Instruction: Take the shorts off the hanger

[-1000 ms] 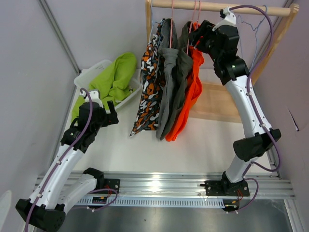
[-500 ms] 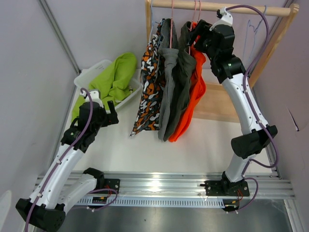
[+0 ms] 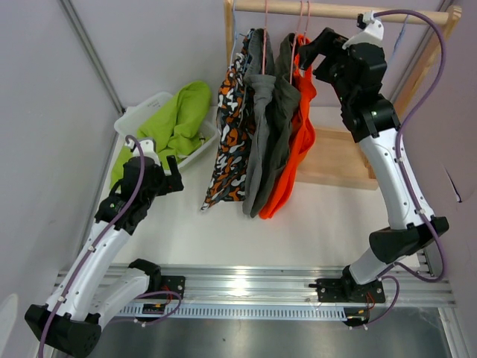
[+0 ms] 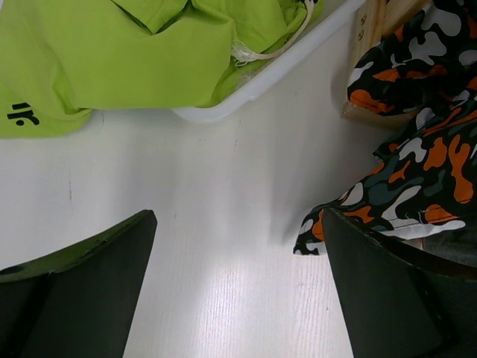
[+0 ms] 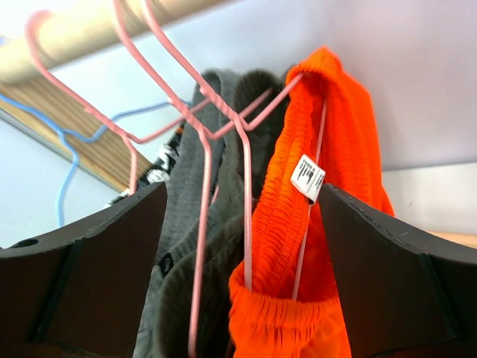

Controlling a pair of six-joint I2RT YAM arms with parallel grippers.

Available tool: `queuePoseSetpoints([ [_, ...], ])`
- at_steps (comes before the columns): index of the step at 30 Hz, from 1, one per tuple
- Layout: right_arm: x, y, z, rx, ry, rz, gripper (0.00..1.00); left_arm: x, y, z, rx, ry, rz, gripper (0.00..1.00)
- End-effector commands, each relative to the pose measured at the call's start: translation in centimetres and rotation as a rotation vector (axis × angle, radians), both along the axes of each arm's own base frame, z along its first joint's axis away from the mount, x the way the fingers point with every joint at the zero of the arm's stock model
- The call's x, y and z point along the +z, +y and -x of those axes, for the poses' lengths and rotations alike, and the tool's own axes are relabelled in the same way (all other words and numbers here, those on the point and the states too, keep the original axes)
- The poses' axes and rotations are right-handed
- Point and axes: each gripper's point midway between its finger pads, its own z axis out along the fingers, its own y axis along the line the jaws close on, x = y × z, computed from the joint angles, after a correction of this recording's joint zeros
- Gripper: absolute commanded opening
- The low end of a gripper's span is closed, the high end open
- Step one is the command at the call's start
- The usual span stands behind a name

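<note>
Now I'm lining up on the bright orange cloth shorts (image 5: 343,134).
Right tool (image 5: 242,194) is gaping wide facing them, ready to pinch the cloth; left tool (image 4: 238,246) is idling, jaws apart.

The orange shorts (image 5: 328,149) are seen as matt cloth, finely ribbed at the waistband. The hangers (image 5: 247,216) are made of thin, smooth pink wire; the rod (image 3: 335,9) of bare wood. At upper left, a bin (image 4: 276,71) of smooth white plastic is shown on a matt table (image 4: 209,224).
</note>
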Motion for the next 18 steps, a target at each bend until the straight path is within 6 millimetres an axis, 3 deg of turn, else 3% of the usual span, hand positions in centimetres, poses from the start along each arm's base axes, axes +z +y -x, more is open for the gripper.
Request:
queuePoseSetpoints([
  [1, 2.8, -1.8, 1.3, -0.046, -0.087, -0.016, 0.89, 0.6, -0.3, -0.3, -0.015, -0.026, -0.003, 0.99],
  [5, 1.8, -2.2, 0.5, -0.046, -0.063, -0.016, 0.87, 0.6, -0.3, -0.3, -0.015, -0.027, -0.003, 0.99],
  [11, 0.7, -1.8, -0.9, -0.037, -0.04, -0.009, 0.7, 0.7, -0.3, -0.3, -0.015, -0.029, -0.002, 0.99],
  [15, 1.0, -1.5, -1.6, -0.025, -0.042, -0.007, 0.57, 0.6, -0.3, -0.3, -0.015, -0.027, -0.003, 0.99],
  [18, 0.9, -1.4, -1.9, -0.023, -0.043, -0.01, 0.56, 0.6, -0.3, -0.3, -0.015, -0.026, -0.003, 0.99],
])
